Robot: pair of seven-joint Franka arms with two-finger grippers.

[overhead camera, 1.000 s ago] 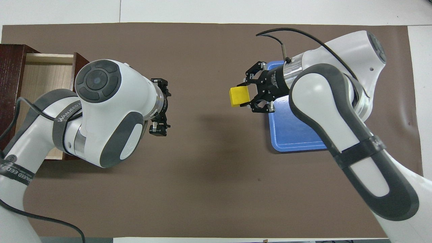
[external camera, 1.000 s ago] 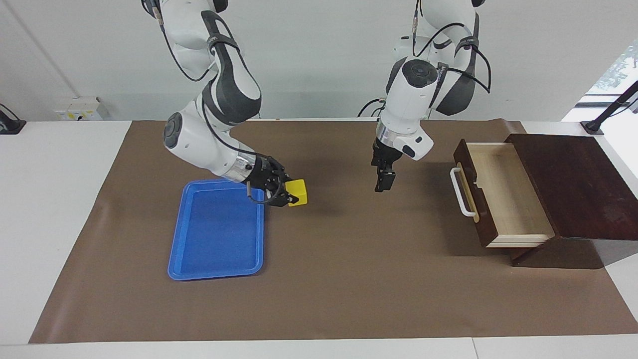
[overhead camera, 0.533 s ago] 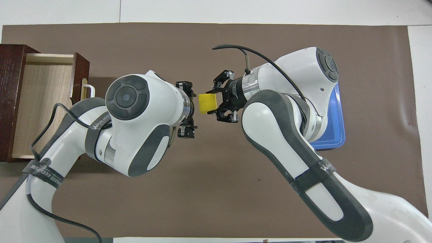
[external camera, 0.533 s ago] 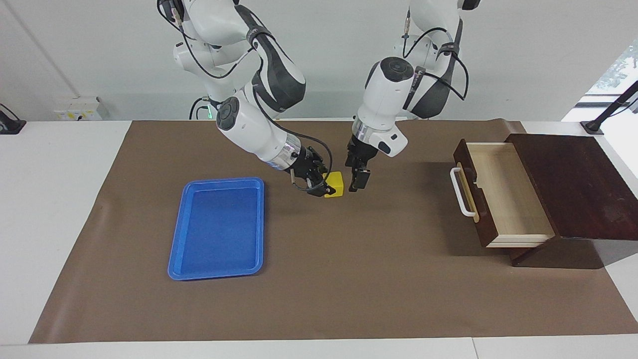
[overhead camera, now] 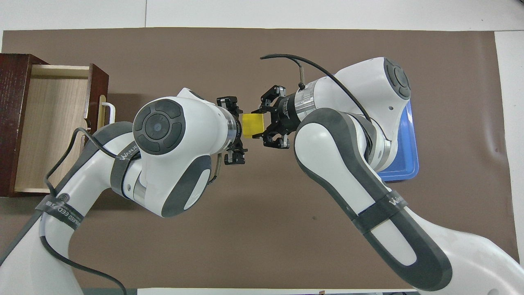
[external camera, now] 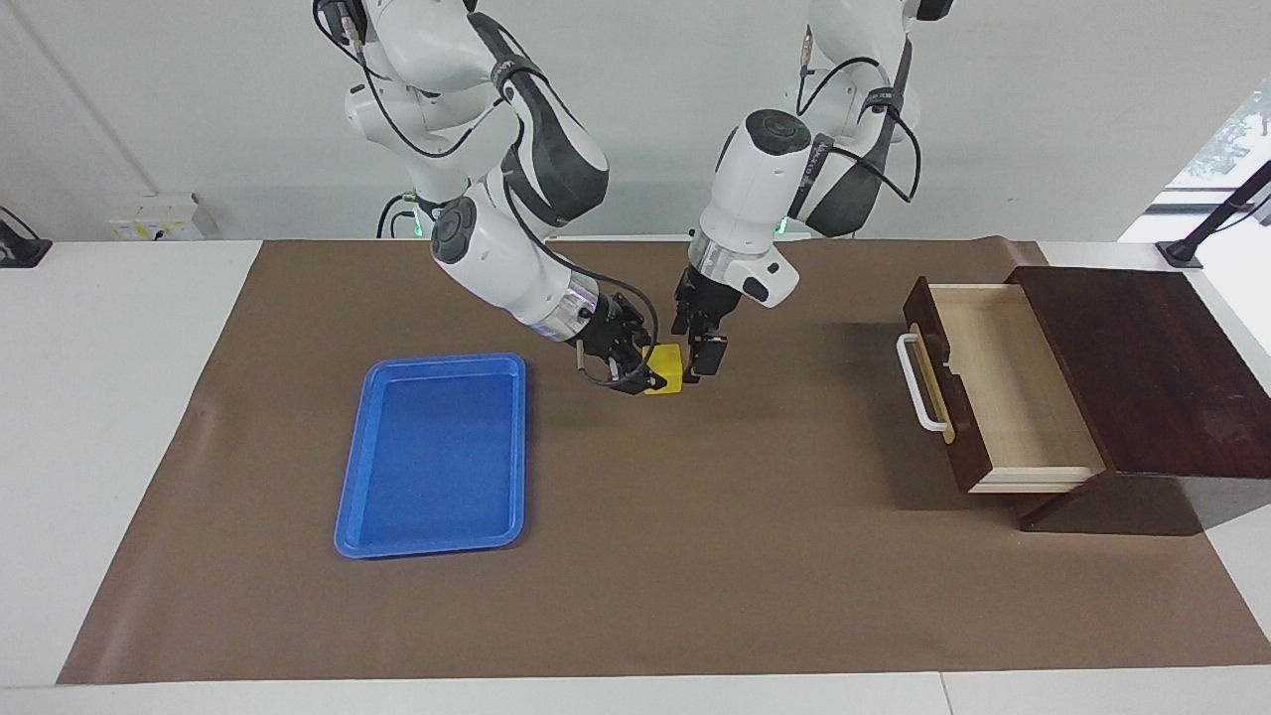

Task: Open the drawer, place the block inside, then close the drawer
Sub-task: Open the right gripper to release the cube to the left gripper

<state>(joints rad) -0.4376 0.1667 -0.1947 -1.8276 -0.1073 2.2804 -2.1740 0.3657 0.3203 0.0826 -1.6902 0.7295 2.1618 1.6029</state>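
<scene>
Block (external camera: pixel 667 369) clamped in right end effector (external camera: pixel 647 372), spread left end effector (external camera: pixel 700 356) alongside

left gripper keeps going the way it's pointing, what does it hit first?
Most likely the yellow block, held up over the mat by the right gripper. The left gripper points at it and sits right beside it; contact can't be judged.

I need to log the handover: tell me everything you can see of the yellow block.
The block is a small, plain, bright yellow cube. It is held above the brown mat, mid-table, by the right gripper, shut on it. The left gripper, fingers open, is at its free end; contact is unclear.
</scene>
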